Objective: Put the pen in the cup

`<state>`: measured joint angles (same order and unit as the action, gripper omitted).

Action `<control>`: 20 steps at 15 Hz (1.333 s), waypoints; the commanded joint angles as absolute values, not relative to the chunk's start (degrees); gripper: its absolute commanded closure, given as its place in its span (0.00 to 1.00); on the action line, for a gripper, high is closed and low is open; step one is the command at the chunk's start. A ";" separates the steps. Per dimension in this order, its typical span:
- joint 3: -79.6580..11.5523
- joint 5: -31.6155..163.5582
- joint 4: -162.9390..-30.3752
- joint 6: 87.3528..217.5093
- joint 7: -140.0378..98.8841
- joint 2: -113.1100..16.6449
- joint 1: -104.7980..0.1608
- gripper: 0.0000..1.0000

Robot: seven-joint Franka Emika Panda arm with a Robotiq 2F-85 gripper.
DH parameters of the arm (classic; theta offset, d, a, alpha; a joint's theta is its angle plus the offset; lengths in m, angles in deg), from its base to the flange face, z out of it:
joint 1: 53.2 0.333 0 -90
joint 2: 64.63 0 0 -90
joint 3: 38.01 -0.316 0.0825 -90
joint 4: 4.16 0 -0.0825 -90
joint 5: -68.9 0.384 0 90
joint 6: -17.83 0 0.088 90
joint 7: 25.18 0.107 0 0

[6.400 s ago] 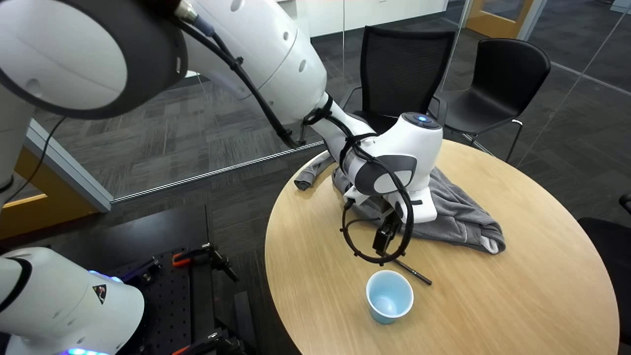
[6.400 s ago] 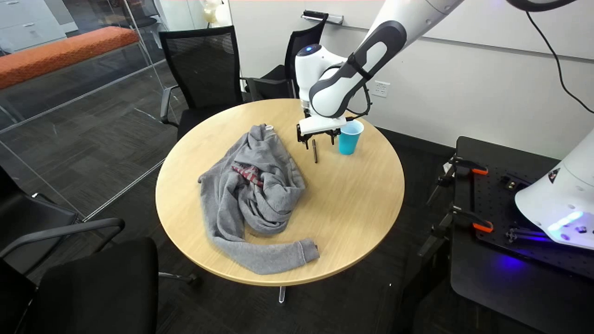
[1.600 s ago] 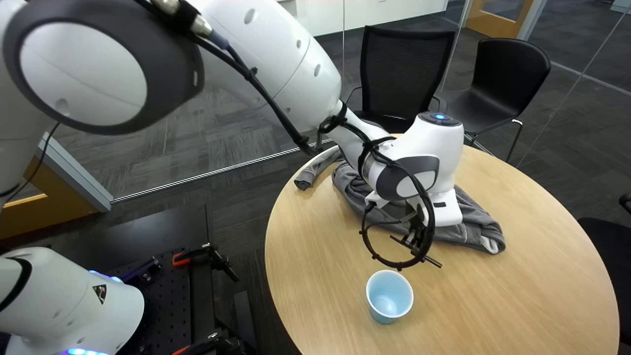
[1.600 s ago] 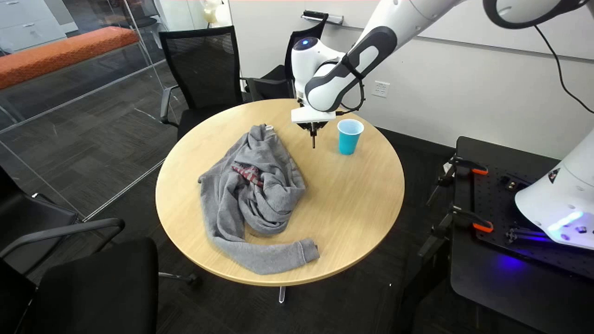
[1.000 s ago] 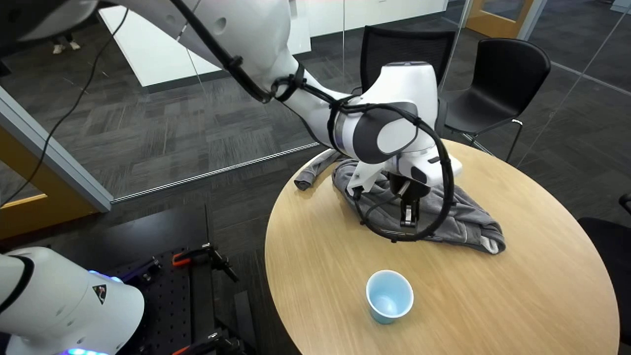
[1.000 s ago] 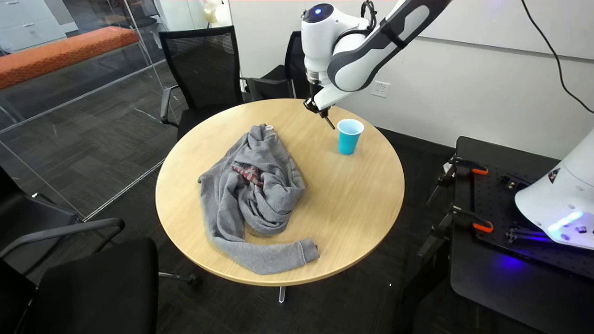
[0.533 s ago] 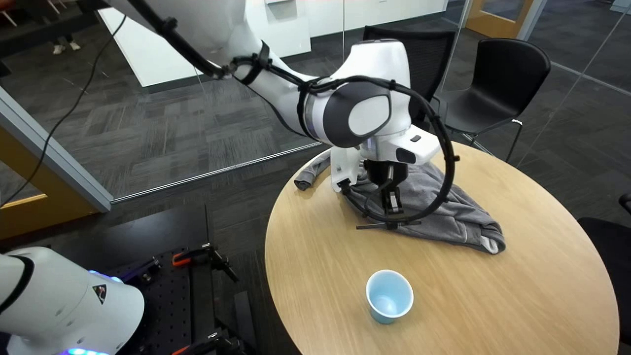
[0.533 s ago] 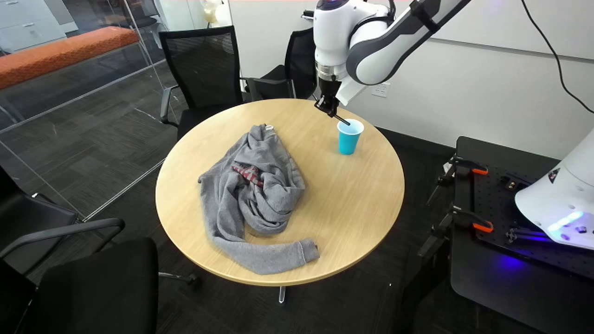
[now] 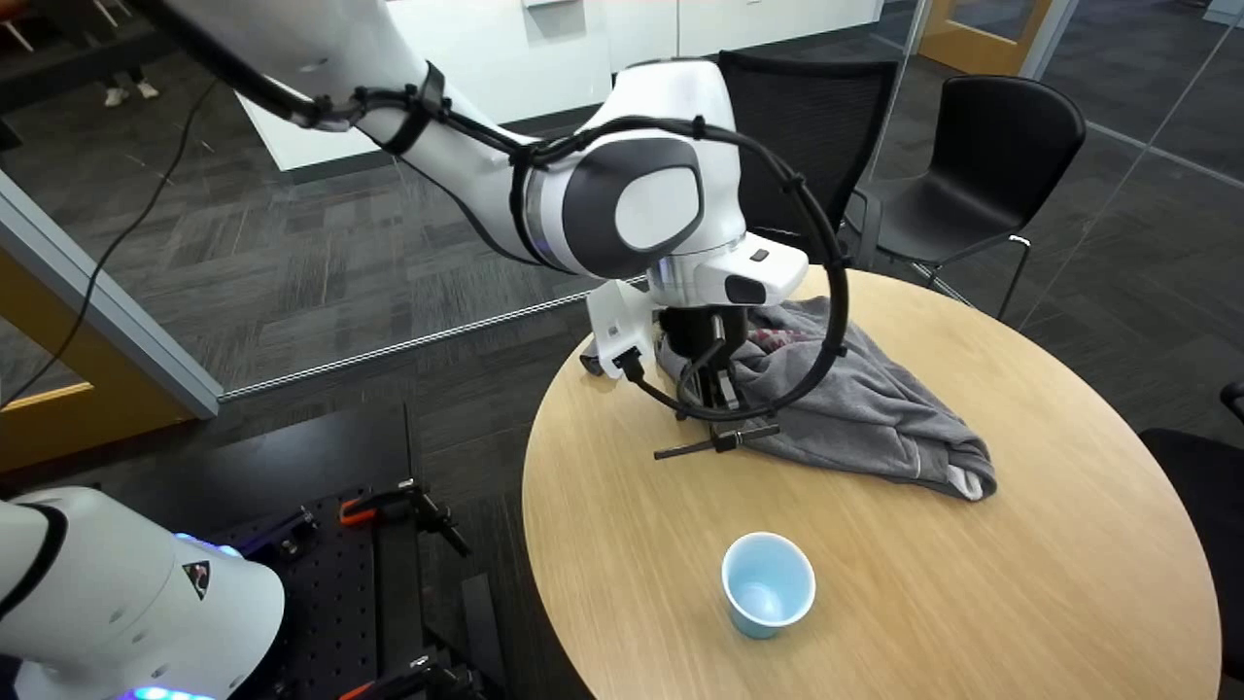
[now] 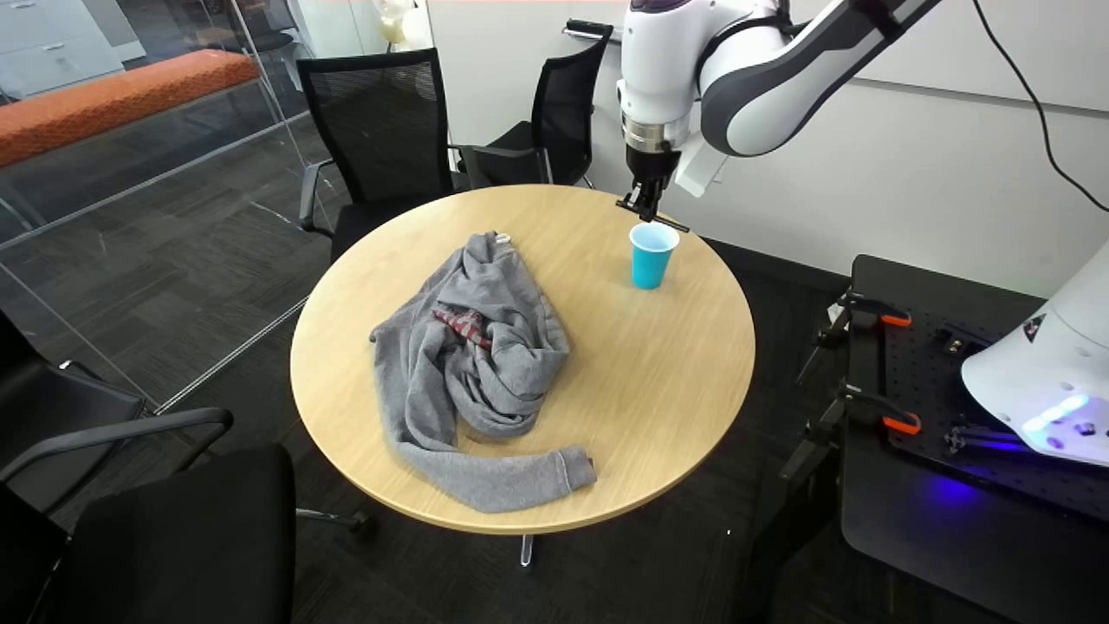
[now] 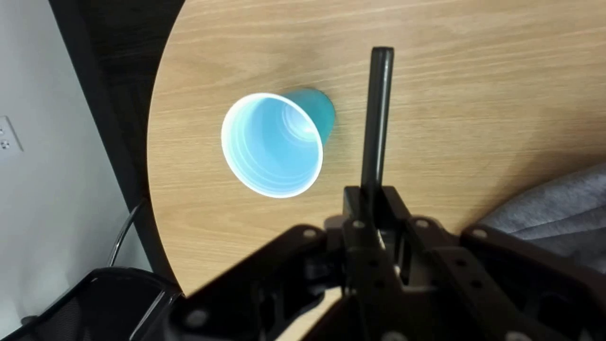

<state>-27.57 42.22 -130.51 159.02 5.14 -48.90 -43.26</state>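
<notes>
Pen [image 11: 378, 113] pinched in gripper [image 11: 371, 199], long axis roughly level; cup [image 11: 277, 151] upright, mouth left of pen in wrist view; downward tilt likely needed.

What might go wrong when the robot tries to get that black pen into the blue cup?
First, the claw holds the pen more sideways than upright, so it could end up lying across the cup instead of dropping in. Second, in the wrist view the pen shows beside the cup's opening, so if let go now it might land on the table. Third, the cup stands with nothing gripping it, so a bump might knock it over.
</notes>
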 commanded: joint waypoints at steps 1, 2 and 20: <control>-28.81 41.71 -131.27 158.80 5.35 -49.67 -44.51 0.88; -28.89 41.65 -131.81 158.80 5.36 -50.15 -44.58 0.88; -30.38 27.80 -127.93 142.36 59.48 -48.33 -43.90 0.97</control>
<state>-29.11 29.11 -130.43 146.05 52.30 -50.06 -43.29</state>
